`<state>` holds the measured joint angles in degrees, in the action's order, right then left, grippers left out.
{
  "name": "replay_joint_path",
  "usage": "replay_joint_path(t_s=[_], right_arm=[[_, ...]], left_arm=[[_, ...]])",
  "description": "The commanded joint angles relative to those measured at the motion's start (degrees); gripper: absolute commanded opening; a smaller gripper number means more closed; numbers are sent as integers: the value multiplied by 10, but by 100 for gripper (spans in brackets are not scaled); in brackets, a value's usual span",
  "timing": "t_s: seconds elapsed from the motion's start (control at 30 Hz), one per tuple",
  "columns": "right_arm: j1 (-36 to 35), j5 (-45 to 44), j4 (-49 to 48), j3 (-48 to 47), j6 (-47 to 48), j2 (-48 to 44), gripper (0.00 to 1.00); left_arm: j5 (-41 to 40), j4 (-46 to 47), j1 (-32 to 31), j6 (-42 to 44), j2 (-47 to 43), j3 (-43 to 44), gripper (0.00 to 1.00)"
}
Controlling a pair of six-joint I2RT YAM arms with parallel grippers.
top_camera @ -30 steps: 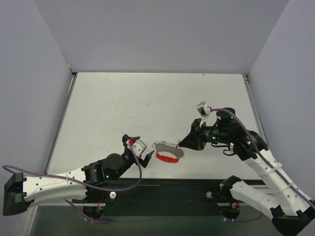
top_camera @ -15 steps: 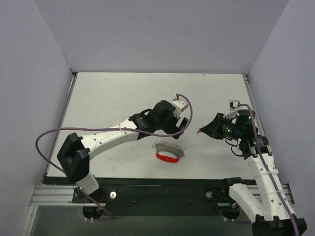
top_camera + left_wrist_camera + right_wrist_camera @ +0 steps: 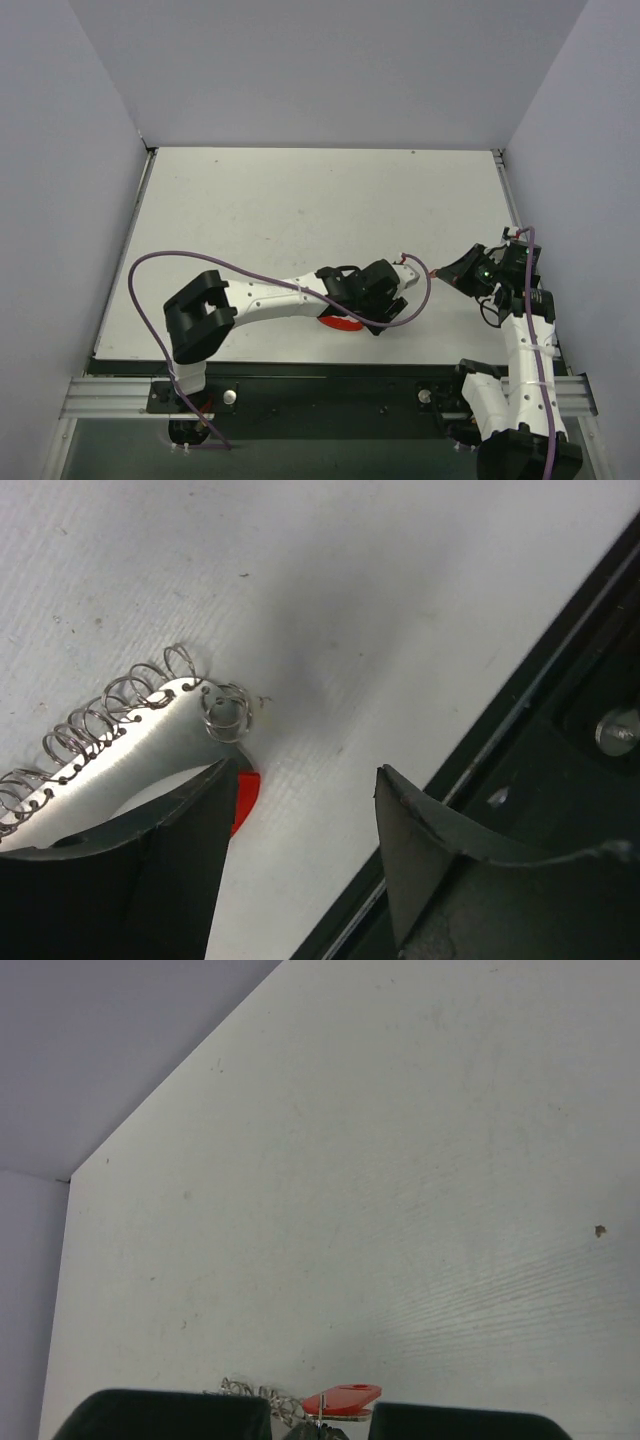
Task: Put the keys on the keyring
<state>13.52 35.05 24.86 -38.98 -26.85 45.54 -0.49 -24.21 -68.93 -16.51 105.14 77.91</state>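
Note:
The keyring [image 3: 338,322] lies near the table's front edge, mostly hidden under my left arm. In the left wrist view its silvery coiled chain [image 3: 120,705] and a bit of its red band [image 3: 247,793] show. My left gripper [image 3: 385,318] is open and low at the keyring's right end [image 3: 305,855]. Its left finger [image 3: 170,860] covers most of the red band, and the band's end sticks out between the jaws. My right gripper [image 3: 452,272] is shut on the tiny red-headed key [image 3: 434,271] and holds it above the table at the right. The key's red head [image 3: 342,1398] pokes out between the fingers, with a bit of silvery chain [image 3: 250,1394] beside it.
The black front rail [image 3: 560,710] with a bolt runs just right of my left gripper. Purple cables [image 3: 200,262] loop over the left arm. Grey walls [image 3: 70,200] close in the white table [image 3: 300,210] on three sides.
My left arm has swung from the table's middle down and right onto the keyring. My right gripper has drawn back to the right with the key.

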Motion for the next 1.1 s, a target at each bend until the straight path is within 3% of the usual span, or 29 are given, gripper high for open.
replay_joint_path(t_s=[0.0, 0.23, 0.5, 0.97, 1.07], right_arm=[[3, 27, 1, 4, -3, 6, 0], [3, 51, 1, 5, 0, 10, 0], [2, 58, 2, 7, 6, 12, 0], [1, 78, 0, 3, 12, 25, 0], [2, 83, -2, 2, 12, 28, 0]], left_arm=[[-58, 18, 7, -8, 36, 33, 64], [-117, 7, 7, 9, 86, 80, 62], [-116, 3, 7, 19, 117, 113, 55], [-150, 2, 12, 14, 139, 100, 52], [-145, 7, 17, 11, 135, 88, 46]])
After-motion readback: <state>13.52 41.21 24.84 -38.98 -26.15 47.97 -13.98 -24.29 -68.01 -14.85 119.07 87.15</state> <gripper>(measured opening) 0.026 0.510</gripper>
